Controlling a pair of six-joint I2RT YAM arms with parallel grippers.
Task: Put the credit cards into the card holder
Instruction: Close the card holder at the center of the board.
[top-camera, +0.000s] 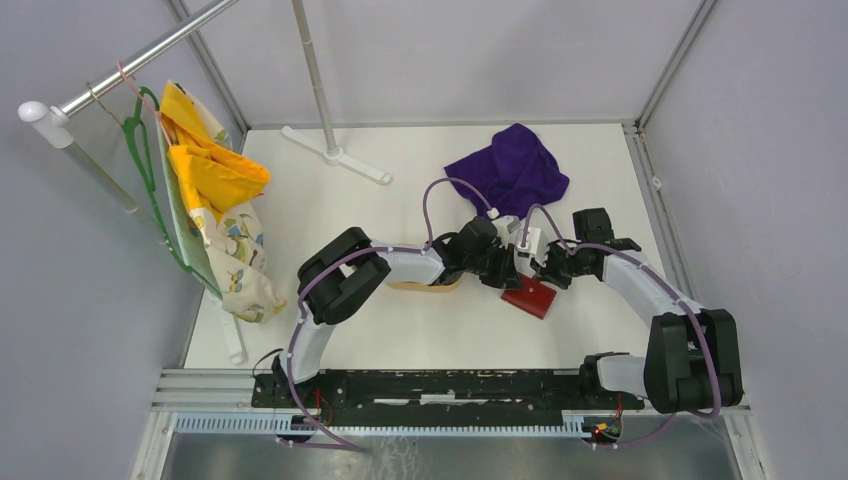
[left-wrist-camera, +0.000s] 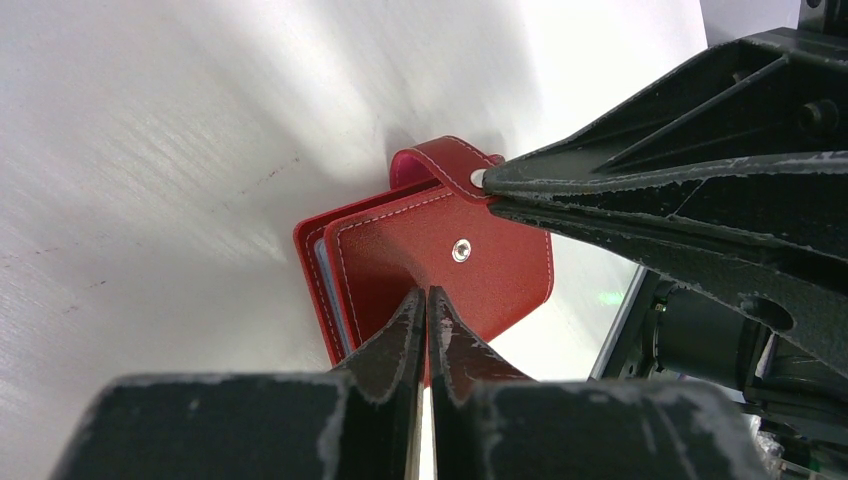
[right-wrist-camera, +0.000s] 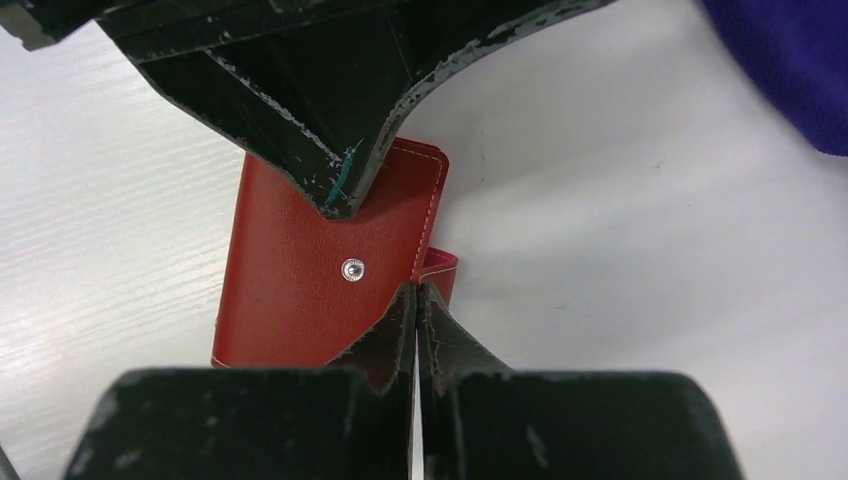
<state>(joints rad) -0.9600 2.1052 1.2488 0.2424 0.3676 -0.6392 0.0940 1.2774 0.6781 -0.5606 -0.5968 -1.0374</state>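
The red card holder (top-camera: 530, 296) lies folded shut on the white table, its silver snap stud (left-wrist-camera: 461, 250) facing up. My left gripper (left-wrist-camera: 427, 293) is shut, with its tips resting on the front cover (right-wrist-camera: 337, 208). My right gripper (right-wrist-camera: 417, 287) comes from the opposite side and is shut on the snap tab (left-wrist-camera: 447, 160), which curls up from the holder's edge to its tips (left-wrist-camera: 482, 182). A thin pale edge (left-wrist-camera: 327, 285) shows between the covers. The credit cards are otherwise hidden.
A purple cloth (top-camera: 510, 170) lies just behind the grippers. A tan wooden tray (top-camera: 425, 286) sits under the left arm. A white stand's foot (top-camera: 335, 153) is at the back. Yellow and patterned clothes (top-camera: 215, 200) hang on a rail at the left.
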